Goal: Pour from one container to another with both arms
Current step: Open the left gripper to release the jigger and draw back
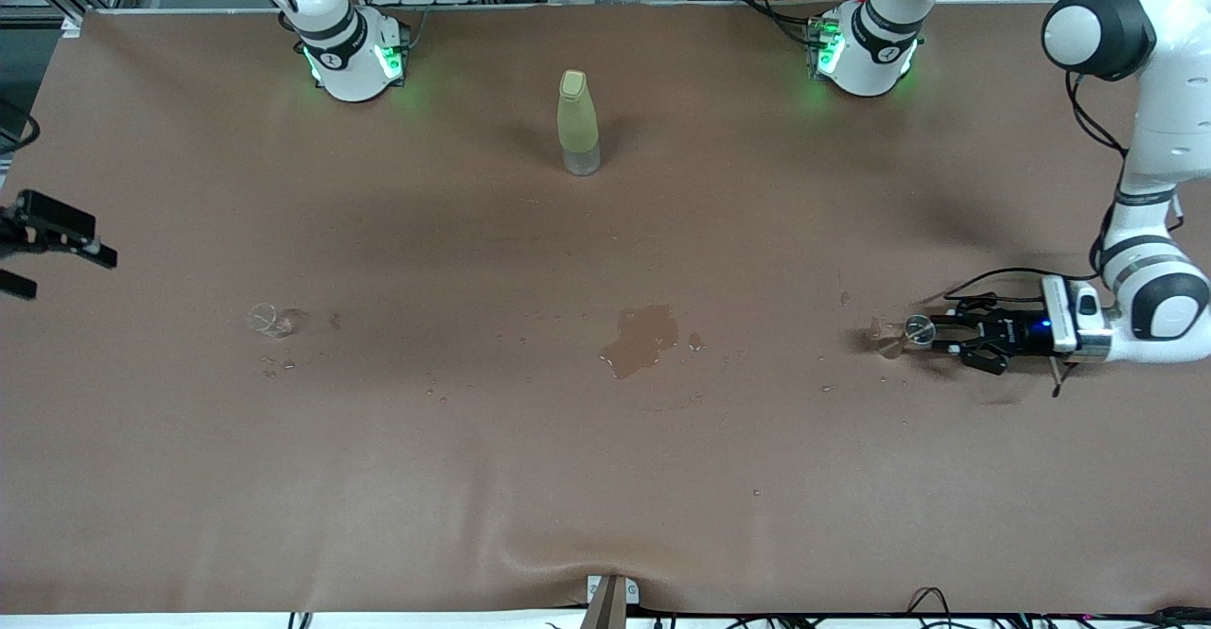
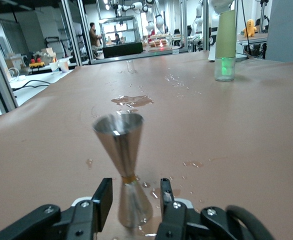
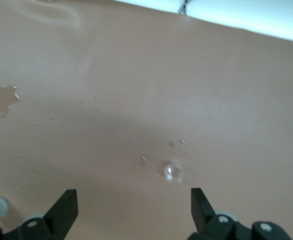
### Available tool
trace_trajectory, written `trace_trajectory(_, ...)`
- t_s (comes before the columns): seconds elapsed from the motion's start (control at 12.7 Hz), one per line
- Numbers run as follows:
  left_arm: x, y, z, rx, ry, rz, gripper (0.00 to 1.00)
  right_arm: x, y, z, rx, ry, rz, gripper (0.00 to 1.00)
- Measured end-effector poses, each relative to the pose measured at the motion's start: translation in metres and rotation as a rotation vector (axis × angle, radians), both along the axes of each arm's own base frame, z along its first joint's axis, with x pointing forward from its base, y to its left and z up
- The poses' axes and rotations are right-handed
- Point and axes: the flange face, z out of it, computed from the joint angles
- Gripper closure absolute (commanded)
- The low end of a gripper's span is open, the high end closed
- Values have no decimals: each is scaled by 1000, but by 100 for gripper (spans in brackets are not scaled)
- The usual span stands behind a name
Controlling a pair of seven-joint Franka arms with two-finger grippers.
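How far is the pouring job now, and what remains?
A puddle and drops on the table suggest liquid already spilled. The left pincer brackets the metal measuring cup, which stands upright on the table toward the left arm's end. The glass cup sits alone toward the right arm's end, the open right pincer above it. Either another pour or tidying remains.

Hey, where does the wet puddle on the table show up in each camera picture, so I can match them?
Front view: the puddle lies mid-table, nearer the camera than the yellow-green bottle.
Left wrist view: the puddle lies past the metal jigger standing between the left claw's fingers.
Right wrist view: the puddle sits at the picture's edge.
Shared landmark: the brown table cover.
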Motion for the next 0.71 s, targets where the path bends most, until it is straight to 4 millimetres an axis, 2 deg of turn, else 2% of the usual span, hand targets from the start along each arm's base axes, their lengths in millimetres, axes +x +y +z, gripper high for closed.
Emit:
trace_trajectory(0.24,21,9,80,81,49,7,53,-26,-12,1,-67,84,-209,0)
trace_trajectory(0.39,30,6,126,121,64,21,46,-36,-15,8,-132,104,-340,0)
trace_trajectory(0.55,43,-7,173,160,61,30,36,-41,-17,12,-143,115,-388,0)
trace_trajectory(0.71,52,-33,225,212,51,25,22,-41,-17,11,-147,122,-394,0)
